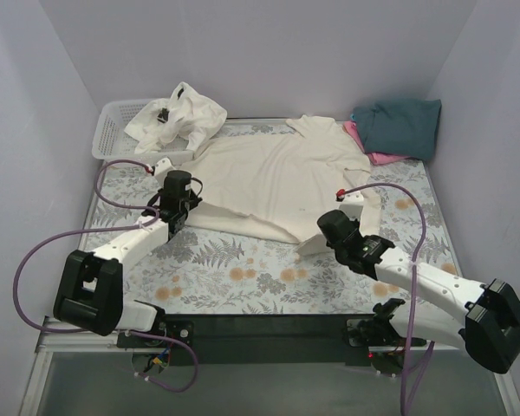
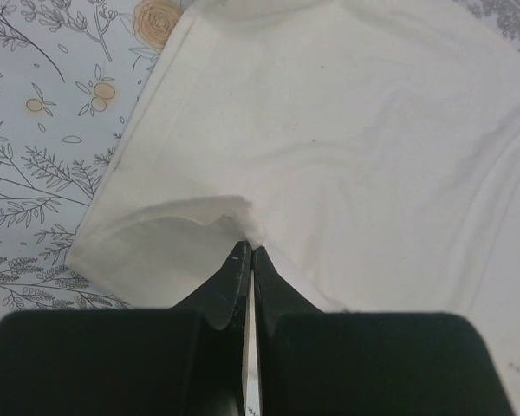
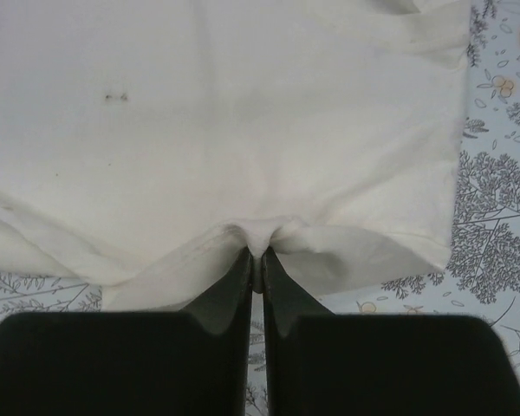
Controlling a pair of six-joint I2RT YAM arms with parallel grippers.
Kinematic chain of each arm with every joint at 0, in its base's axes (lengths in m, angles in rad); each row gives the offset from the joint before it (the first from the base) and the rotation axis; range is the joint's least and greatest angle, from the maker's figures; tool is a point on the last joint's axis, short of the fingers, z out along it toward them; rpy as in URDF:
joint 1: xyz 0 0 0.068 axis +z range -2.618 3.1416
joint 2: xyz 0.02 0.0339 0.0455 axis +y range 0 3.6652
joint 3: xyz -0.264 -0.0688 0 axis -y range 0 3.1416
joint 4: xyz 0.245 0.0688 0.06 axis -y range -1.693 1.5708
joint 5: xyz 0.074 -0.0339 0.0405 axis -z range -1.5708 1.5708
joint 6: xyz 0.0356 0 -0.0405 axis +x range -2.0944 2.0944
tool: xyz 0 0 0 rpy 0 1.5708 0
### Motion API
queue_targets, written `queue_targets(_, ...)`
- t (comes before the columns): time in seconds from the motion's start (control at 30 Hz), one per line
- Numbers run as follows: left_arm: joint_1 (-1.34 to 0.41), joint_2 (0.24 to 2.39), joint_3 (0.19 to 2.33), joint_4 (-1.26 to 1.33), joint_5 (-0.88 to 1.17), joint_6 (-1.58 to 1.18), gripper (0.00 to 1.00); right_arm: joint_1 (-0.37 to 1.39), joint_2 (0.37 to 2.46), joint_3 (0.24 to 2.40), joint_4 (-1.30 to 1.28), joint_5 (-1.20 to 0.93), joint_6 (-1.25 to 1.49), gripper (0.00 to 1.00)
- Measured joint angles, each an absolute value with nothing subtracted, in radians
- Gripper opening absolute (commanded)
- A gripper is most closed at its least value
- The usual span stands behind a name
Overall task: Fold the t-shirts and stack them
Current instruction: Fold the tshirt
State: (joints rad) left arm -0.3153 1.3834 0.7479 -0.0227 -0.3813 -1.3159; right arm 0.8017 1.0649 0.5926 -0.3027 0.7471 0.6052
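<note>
Left gripper (image 2: 247, 253) and right gripper (image 3: 258, 256) each clamp the near side of the cream t-shirt (image 1: 277, 178), spread flat on the floral surface (image 1: 243, 277), the left one by the hem corner, the right one at the near sleeve, probably so that side lifts evenly for a fold.

The t-shirt (image 1: 277, 178) is soft matt cloth (lightly creased), the basket (image 1: 113, 132) smooth plastic.

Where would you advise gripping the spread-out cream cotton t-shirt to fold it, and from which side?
At the near side, by the hem corner and the sleeve, coming in low from the arms' side: the cream t-shirt lies flat with its hem facing left. The left gripper and right gripper pinch it there.
</note>
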Motion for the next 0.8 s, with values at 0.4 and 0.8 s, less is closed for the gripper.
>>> queue_targets(0.4,-0.315,1.445,0.817,0.016,-0.43,-1.267,0.0,0.648,1.245,0.673,-0.006,0.755,0.365,0.01)
queue_targets(0.8,-0.273,1.641,0.963,0.055,-0.457,-1.235,0.0,0.529,1.574,0.937,0.197,0.724,0.175,0.01)
